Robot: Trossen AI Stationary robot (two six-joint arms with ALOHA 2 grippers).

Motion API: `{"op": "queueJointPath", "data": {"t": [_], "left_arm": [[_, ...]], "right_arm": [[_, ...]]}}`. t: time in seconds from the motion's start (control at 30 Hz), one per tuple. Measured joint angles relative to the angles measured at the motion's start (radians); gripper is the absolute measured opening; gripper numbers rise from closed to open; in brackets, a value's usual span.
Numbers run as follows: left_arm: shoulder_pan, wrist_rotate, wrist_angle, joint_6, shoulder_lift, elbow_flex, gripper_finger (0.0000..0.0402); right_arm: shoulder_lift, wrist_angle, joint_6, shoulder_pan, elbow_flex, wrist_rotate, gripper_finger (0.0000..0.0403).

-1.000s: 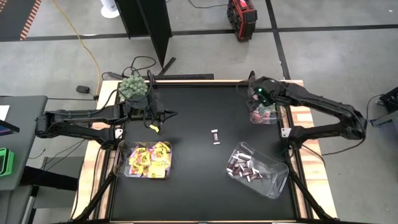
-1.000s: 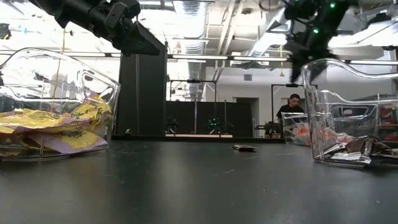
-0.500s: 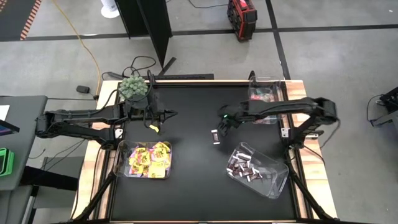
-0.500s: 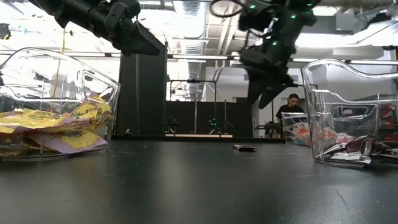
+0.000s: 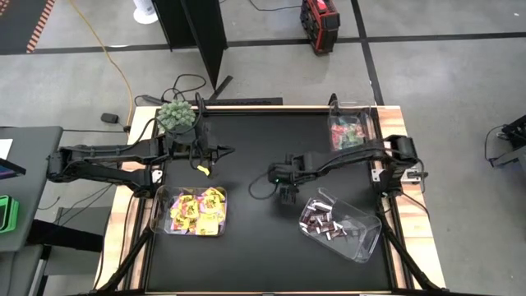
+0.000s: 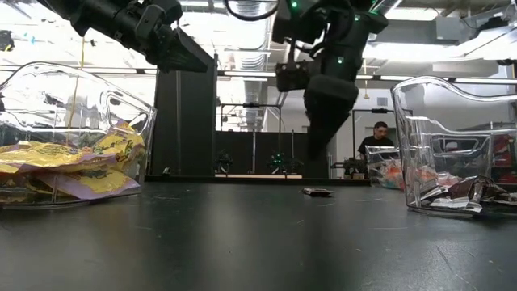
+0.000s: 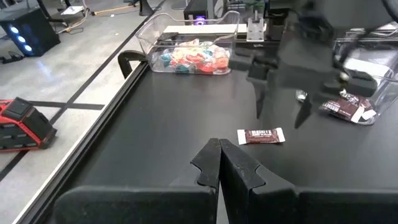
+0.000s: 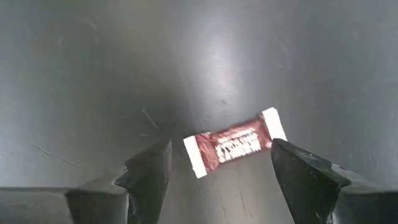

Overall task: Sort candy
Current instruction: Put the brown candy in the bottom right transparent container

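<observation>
Sorting looks nearly finished: one dark brown wrapped mini bar (image 8: 235, 144) lies loose mid-table, the rest already fill the clear plastic bins (image 5: 340, 232). The right gripper (image 8: 221, 171) hangs above it, fingers spread wide. The left gripper (image 7: 219, 163), pinched closed and empty, waits near the table's left edge.

Right arm (image 5: 345, 160) hides loose brown bar from above; bar's print (image 8: 236, 147) blurred from right wrist, clearer from left.

arms: dark, slim | fingers (image 8: 146, 177): black, tapered | wrist: green light
</observation>
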Motion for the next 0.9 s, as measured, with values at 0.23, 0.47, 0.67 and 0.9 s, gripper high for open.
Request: {"op": "queueJointPath", "data": {"t": [0.23,0.47,0.67,0.9], "left_arm": [[0.000,-0.001,0.000,0.000,0.000,0.000,0.0002],[0.000,-0.002,-0.001,0.000,0.000,0.000,0.0002],[0.000,-0.002,-0.001,0.006,0.000,0.000,0.0002],[0.000,-0.002,-0.002,0.008,0.000,0.000,0.0002]], "right_arm": [[0.086,-0.003,-0.122,0.063,0.033,0.095,0.0290],[0.104,-0.023,-0.135,0.067,0.035,0.144,0.0287],[0.107,-0.034,-0.135,0.067,0.035,0.130,0.0270],[0.154,-0.065,-0.139,0.072,0.035,0.123,0.0265]]}}
